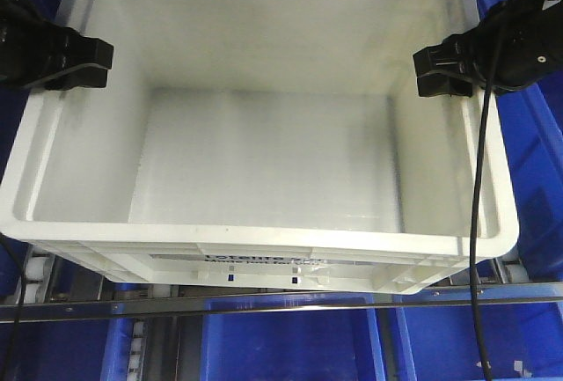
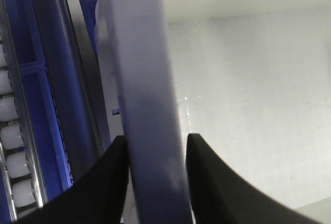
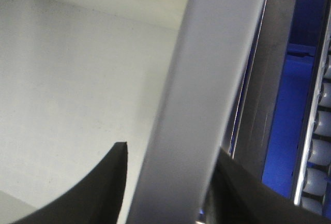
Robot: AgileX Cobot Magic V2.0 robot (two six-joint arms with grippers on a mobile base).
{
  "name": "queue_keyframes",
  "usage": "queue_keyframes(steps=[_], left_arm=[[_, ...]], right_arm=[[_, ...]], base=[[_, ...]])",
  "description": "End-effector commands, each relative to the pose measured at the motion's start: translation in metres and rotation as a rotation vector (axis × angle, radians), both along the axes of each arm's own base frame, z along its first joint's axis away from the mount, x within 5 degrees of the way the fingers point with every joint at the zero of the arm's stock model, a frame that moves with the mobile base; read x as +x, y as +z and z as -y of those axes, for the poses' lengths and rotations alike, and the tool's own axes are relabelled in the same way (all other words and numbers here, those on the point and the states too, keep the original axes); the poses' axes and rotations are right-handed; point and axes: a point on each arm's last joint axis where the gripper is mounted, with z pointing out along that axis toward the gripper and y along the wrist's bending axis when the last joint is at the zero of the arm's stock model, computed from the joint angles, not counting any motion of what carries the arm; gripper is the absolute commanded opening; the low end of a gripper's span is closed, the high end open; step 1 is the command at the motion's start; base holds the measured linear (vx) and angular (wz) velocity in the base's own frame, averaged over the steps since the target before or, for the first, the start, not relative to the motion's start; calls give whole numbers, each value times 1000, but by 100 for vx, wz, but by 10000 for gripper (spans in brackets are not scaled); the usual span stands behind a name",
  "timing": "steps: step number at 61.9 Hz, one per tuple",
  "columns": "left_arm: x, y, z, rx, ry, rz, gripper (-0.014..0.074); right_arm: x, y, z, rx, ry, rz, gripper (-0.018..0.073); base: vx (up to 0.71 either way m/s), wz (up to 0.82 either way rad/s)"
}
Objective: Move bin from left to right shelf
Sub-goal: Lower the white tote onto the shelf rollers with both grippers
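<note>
The bin (image 1: 264, 143), a large white tote with black print on its front wall, fills the front view and is empty inside. My left gripper (image 1: 98, 62) sits on the bin's left rim and my right gripper (image 1: 429, 73) on its right rim. In the left wrist view the left gripper (image 2: 155, 140) straddles the rim (image 2: 139, 53), one black finger on each side, pressed against it. The right gripper (image 3: 173, 150) straddles the opposite rim (image 3: 222, 53) the same way, shut on it; a thin sliver of light shows beside its inner finger.
A metal shelf rail (image 1: 264, 304) runs under the bin's front edge. Blue bins (image 1: 290, 346) stand below it and another blue bin (image 1: 538, 179) lies to the right. White rollers (image 2: 10, 131) line the left track and more rollers (image 3: 320, 123) the right. A black cable (image 1: 479, 223) hangs from the right arm.
</note>
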Motion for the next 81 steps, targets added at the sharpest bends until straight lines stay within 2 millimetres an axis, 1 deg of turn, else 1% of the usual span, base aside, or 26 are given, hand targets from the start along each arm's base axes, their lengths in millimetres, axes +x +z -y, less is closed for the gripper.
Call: queue_keyframes(steps=[1, 20, 44, 51, 72, 81], left_arm=[[-2, 28, 2, -46, -15, 164, -5], [8, 15, 5, -35, -18, 109, -5], [12, 18, 5, -43, -5, 160, -5], [13, 19, 4, -44, -2, 170, -5], [15, 21, 4, -41, 6, 213, -5], [18, 15, 5, -35, 1, 184, -5]], right_arm=[[2, 31, 5, 0, -25, 213, -4], [8, 38, 6, 1, -36, 314, -4], [16, 47, 7, 18, -70, 438, -4], [20, 43, 7, 16, -72, 433, -4], [36, 23, 4, 5, -71, 373, -4], [41, 17, 4, 2, -70, 357, -4]], base=[[0, 0], [0, 0], [0, 0], [0, 0], [0, 0], [0, 0]])
